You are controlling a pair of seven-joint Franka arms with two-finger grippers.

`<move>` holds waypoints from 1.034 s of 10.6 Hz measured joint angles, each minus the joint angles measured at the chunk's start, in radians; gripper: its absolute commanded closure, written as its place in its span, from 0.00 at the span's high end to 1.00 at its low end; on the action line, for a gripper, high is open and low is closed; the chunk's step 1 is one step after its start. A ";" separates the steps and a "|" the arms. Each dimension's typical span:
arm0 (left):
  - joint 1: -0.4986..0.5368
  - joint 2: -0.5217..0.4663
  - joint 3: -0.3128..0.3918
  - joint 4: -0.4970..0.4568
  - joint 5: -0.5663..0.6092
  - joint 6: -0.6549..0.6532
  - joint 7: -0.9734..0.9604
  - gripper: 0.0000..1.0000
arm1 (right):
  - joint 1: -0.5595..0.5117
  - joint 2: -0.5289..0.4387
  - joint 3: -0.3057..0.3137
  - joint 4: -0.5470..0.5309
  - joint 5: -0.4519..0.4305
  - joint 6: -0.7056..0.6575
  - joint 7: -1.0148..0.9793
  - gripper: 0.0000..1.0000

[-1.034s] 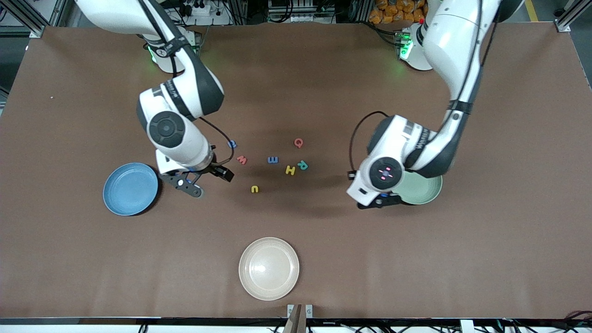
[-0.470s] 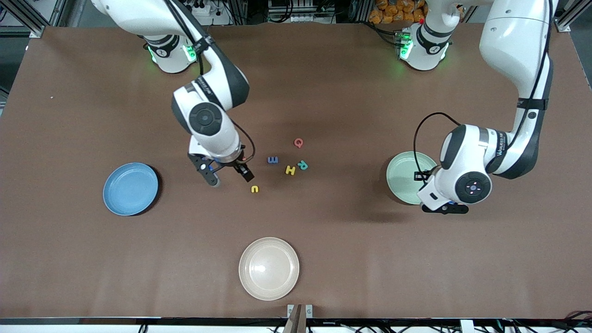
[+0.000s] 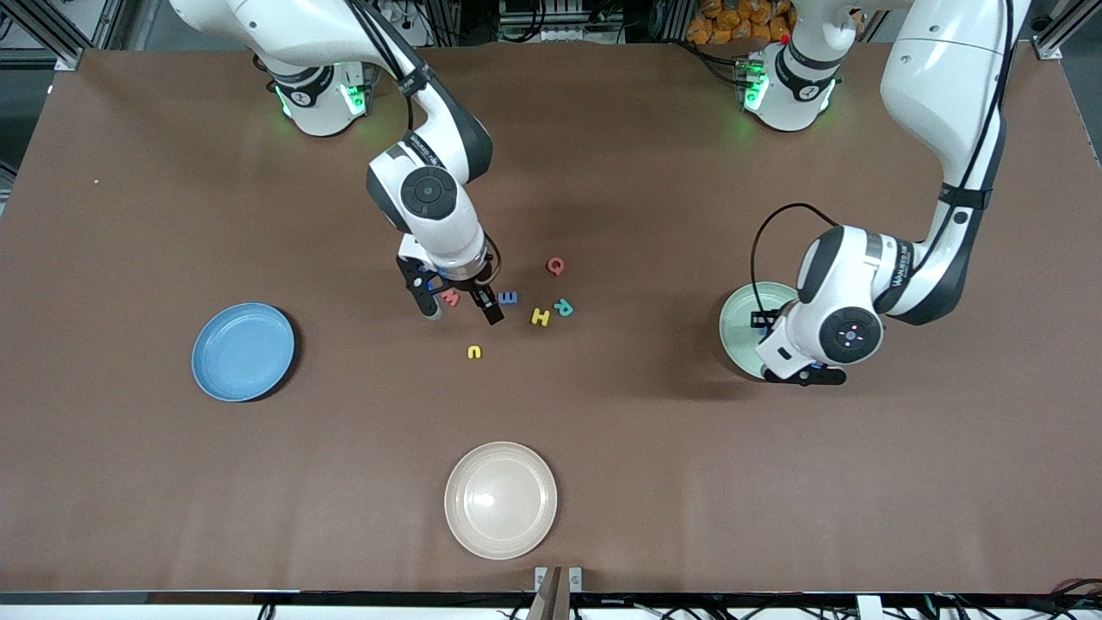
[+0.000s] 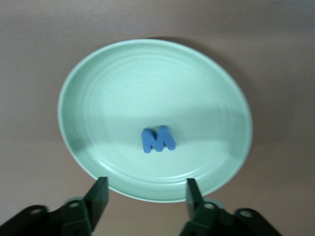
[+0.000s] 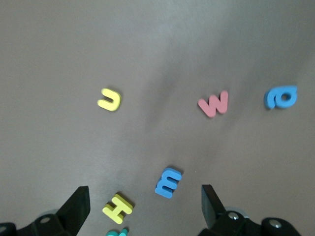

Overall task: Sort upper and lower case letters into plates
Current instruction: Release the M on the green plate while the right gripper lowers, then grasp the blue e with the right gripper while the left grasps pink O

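Blue foam M (image 4: 157, 139) lies alone in the mint green plate (image 3: 738, 331); the left tool (image 4: 146, 201) hangs over that plate's rim, fingers apart and empty. The blue plate (image 3: 243, 350) holds nothing. By my count seven letters remain mid-bench, among them pink w (image 5: 214, 103) and blue m (image 5: 168, 182), under the wide-open right tool (image 5: 145, 209). Sorting has barely begun.

Blue plate (image 3: 242, 351) empty, mint plate (image 4: 123, 88) holding blue M (image 4: 157, 140)
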 measured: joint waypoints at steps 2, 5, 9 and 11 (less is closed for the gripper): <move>-0.004 -0.001 -0.034 0.028 -0.023 0.005 -0.045 1.00 | 0.043 0.049 -0.001 -0.023 -0.002 0.059 0.082 1.00; -0.060 0.042 -0.058 0.078 -0.153 0.094 -0.214 1.00 | 0.064 0.111 -0.004 -0.017 -0.002 0.104 0.129 1.00; -0.241 0.135 -0.063 0.099 -0.157 0.266 -0.517 1.00 | 0.058 0.158 -0.019 0.025 -0.002 0.104 0.157 1.00; -0.325 0.149 -0.065 0.108 -0.159 0.291 -0.652 1.00 | 0.058 0.196 -0.020 0.058 -0.002 0.106 0.161 1.00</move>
